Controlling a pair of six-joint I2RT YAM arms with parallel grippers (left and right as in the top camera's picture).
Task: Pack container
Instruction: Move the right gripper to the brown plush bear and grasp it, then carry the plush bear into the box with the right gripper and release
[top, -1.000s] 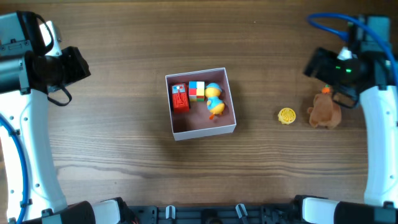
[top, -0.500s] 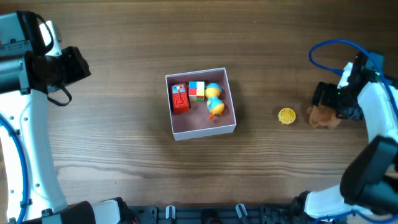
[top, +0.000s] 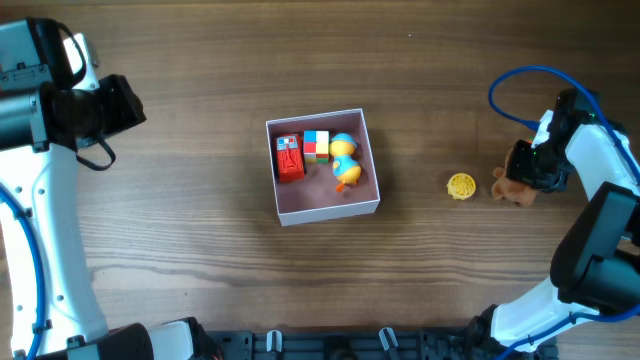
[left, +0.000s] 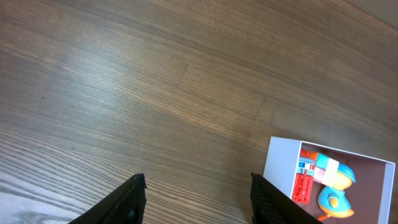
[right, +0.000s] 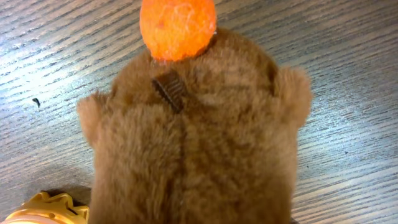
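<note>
The container (top: 322, 115) stands mid-table, a shallow white-walled box with a dusty pink floor. It holds a red toy (top: 290, 158), a coloured cube (top: 316, 146) and a blue and yellow duck (top: 344, 160). At the right, my right gripper (top: 528, 170) is down over a brown plush toy (top: 503, 187). In the right wrist view the plush (right: 193, 143) with its orange ball (right: 178, 28) fills the frame and hides my fingers. My left gripper (left: 199, 202) hangs open and empty at the far left, well away from the container (left: 280, 168).
A small yellow round toy (top: 461, 186) lies on the wood just left of the plush, and its edge (right: 43, 210) shows in the right wrist view. Blue cable (top: 515, 85) loops above the right arm.
My right arm has swung down and turned onto the plush toy, now covering most of it. The plush has shifted slightly left. The left arm has not moved.
</note>
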